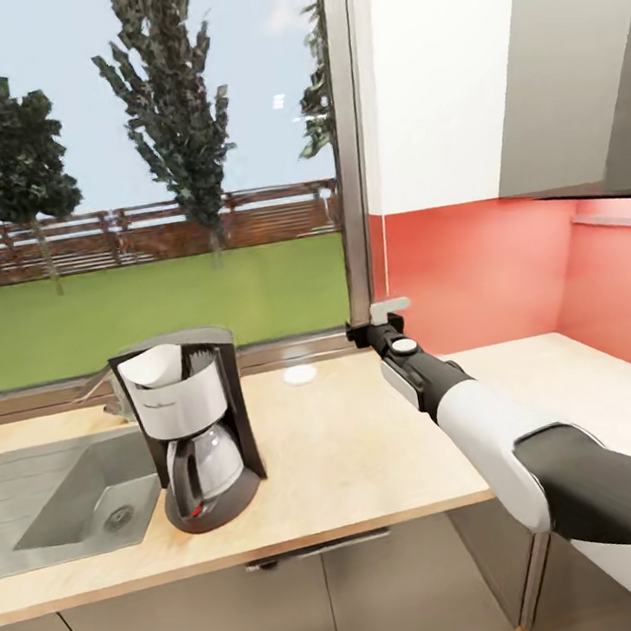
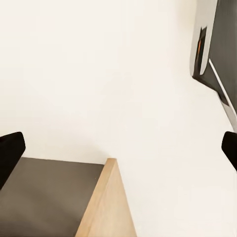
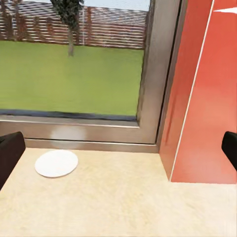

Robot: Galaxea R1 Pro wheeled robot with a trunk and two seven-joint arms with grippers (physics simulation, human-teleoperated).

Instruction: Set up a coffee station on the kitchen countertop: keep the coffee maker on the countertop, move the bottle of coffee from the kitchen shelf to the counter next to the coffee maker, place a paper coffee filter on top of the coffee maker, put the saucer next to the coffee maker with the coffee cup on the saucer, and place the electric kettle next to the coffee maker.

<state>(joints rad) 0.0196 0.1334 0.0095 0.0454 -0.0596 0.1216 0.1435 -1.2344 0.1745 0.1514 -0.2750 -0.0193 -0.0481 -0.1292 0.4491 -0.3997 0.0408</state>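
The coffee maker (image 1: 199,429) is sitting filter-topped near the counter's front edge, the saucer (image 1: 300,374) lying by the back edge, while the right gripper (image 1: 378,324) is hovering open and empty, cup, bottle and kettle seemingly outstanding.

window (image 1: 134,181): lawn, trees, fence; red backsplash (image 1: 471,272); wooden countertop (image 1: 358,461); steel sink (image 1: 49,497)

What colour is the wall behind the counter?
Coral red backsplash, clearest in the head view.

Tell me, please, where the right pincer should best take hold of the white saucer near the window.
Probably at its rim. The saucer lies flat on the wooden countertop, offering nothing tall to grip, so one finger should come over the edge from above. The right pincer, beside the window frame, is open and empty.
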